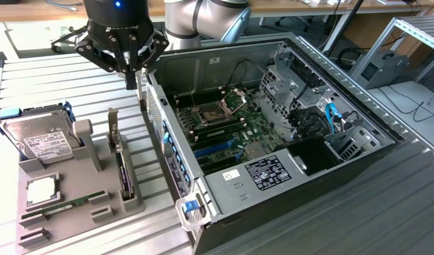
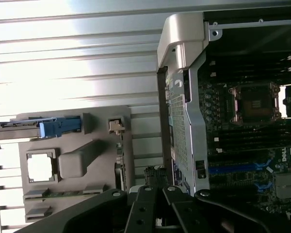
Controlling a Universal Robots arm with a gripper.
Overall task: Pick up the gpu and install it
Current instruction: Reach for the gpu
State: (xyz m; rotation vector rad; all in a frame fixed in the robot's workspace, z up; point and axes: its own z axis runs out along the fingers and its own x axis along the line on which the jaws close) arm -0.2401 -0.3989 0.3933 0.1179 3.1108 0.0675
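Silver hard drive point(image 1: 41, 139), white label, upright in grey holder point(image 1: 78, 180), exterior view's left. Square silver chip point(image 1: 41, 190) flat nearby; green memory stick point(image 1: 64, 204) just beside. Slatted metal table point(image 1: 53, 79) beneath.

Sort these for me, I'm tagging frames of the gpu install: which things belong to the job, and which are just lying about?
Job: gpu, standing in the gray holder; gripper, shut and empty; open computer case.
Lying about: hard drive; memory stick; processor chip.
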